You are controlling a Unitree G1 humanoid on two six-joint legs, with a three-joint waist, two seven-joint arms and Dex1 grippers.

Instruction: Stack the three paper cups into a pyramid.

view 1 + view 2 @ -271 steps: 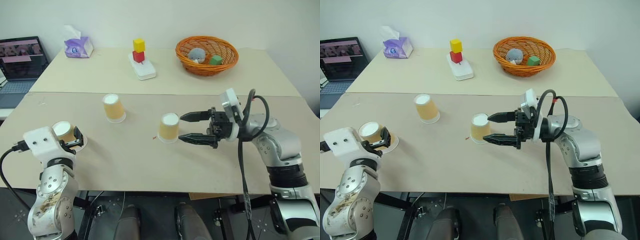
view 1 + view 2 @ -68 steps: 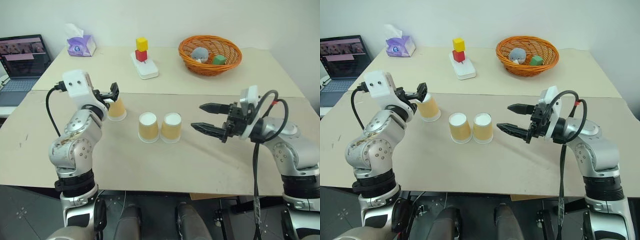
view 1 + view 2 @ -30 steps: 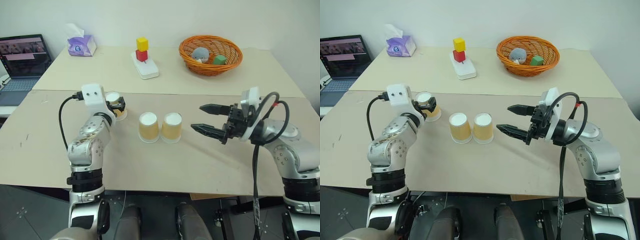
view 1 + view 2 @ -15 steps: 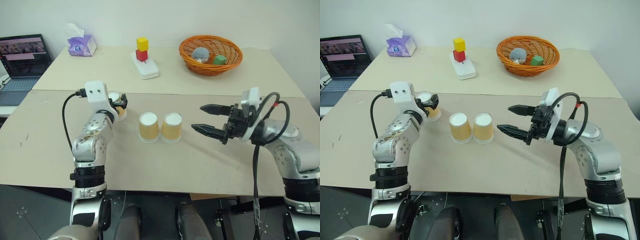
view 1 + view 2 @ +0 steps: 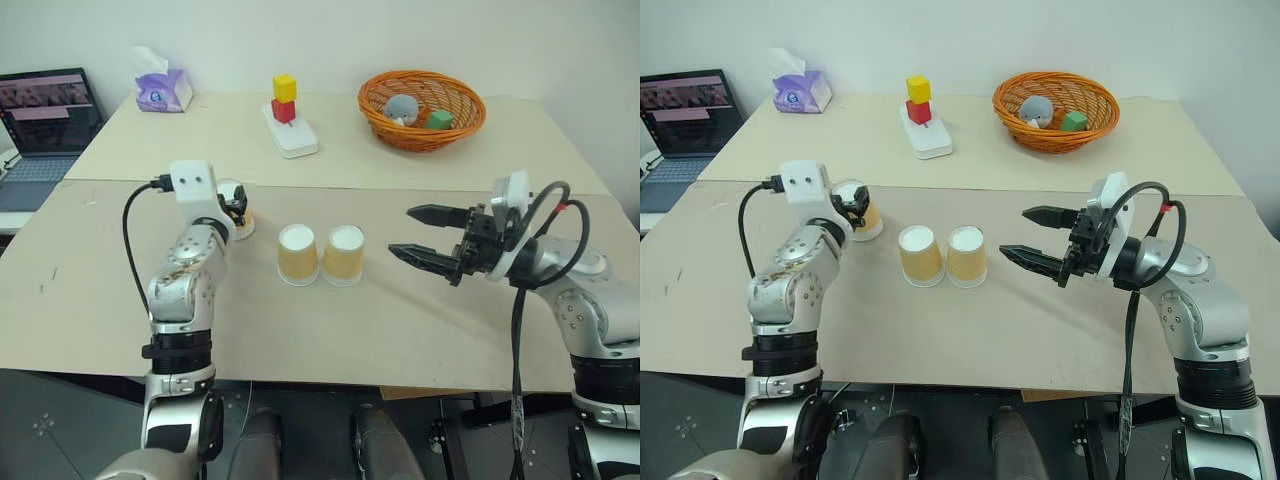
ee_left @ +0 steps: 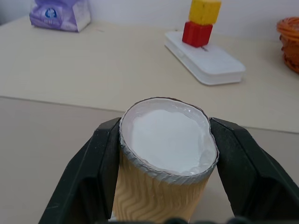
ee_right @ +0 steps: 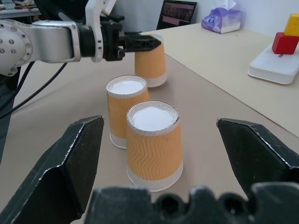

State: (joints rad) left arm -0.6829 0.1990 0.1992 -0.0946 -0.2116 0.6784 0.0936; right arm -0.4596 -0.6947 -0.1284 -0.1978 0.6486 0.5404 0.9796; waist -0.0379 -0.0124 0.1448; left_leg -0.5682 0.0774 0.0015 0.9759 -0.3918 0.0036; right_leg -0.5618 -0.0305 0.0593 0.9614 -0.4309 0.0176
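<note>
Tabletop: left claw (image 6: 164, 163) pinches third cup (image 6: 164, 168), its grip plain at wrist; right claw (image 5: 425, 234) gapes empty.

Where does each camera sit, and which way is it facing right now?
Head pair: looks forward and down over the table; both arms show.
Left wrist: looks along the left claw, shut on the third cup.
Right wrist: looks past the open right claw at the two side-by-side cups.
Shared: the third cup.

No readable text; tissue pack (image 6: 60, 14) print too blurred.
</note>
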